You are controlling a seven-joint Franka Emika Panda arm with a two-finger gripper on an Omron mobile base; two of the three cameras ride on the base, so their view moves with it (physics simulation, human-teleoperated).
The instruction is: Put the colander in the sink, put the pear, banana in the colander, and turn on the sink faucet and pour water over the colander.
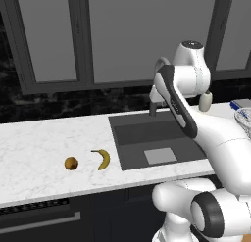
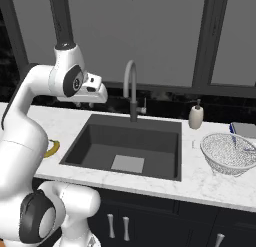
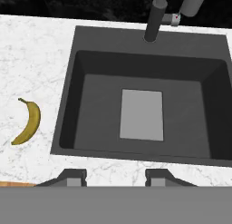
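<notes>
First step not begun: the white-silvery perforated colander [image 2: 231,153] sits on the white marble surface [image 1: 44,143], approx. 3 o'clock of the dark grey sink [image 2: 125,141]. Claw [image 3: 115,175] hangs above the sink w/ jaws apart, holding nothing. Next, I judge: swing right and grip the colander rim.

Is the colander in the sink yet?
Not yet. The colander sits upright on the counter right of the sink, whose basin holds nothing; the banana lies left of it.

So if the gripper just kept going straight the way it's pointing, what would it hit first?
Probably the sink. The gripper looks down over the basin, jaws apart and holding nothing, with nothing between. It would likely meet the floor near the light patch, though depth is hard to judge.
</notes>
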